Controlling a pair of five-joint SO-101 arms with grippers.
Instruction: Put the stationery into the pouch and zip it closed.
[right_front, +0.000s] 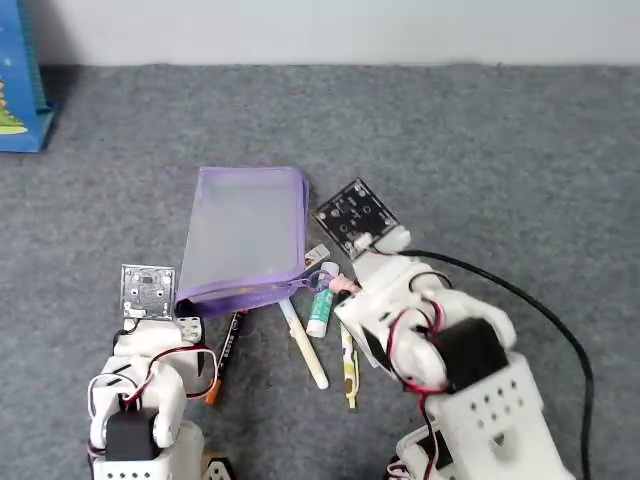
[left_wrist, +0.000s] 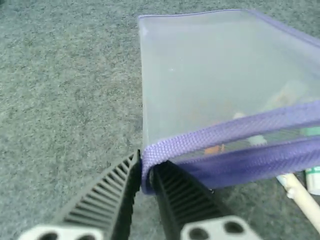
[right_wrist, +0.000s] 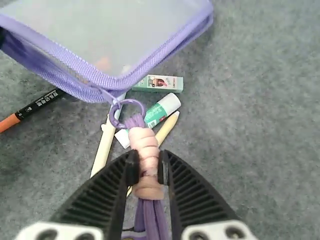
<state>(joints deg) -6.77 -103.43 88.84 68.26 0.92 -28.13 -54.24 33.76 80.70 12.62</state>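
1. The purple pouch (right_front: 245, 235) is mid-table, with its zip edge held up off the grey mat by both grippers and turned toward the two arms.
2. The left gripper (left_wrist: 145, 172) is clamped on the pouch's corner at one end of the zip edge. The purple trim is pinched between the closed jaws.
3. The right gripper (right_wrist: 146, 162) is clamped on the pink tassel (right_wrist: 145, 145), which hangs from the ring of the zip slider at the other end of that edge.
4. The stationery lies outside, just beside the mouth:
   - a black-and-orange marker (right_front: 226, 350)
   - a cream stick (right_front: 303, 345)
   - a glue stick (right_front: 321, 308)
   - a yellow pen (right_front: 347, 368)
   - a small box (right_wrist: 157, 83) touching the pouch edge
5. Blurred orange and pale shapes are seen through the pouch wall. Whether they are inside or underneath cannot be told.
6. Step judged: the pouch is being opened or held open. In the left wrist view the two purple lips stand slightly apart, so the zip is taken to be undone. No item is clearly loaded yet, so the task is judged to be at an early stage.
7. Next move judged: the corner should be let go while the tassel is kept held. One item should then be grasped and fed in through the narrow gap. The lips are floppy and may need lifting.
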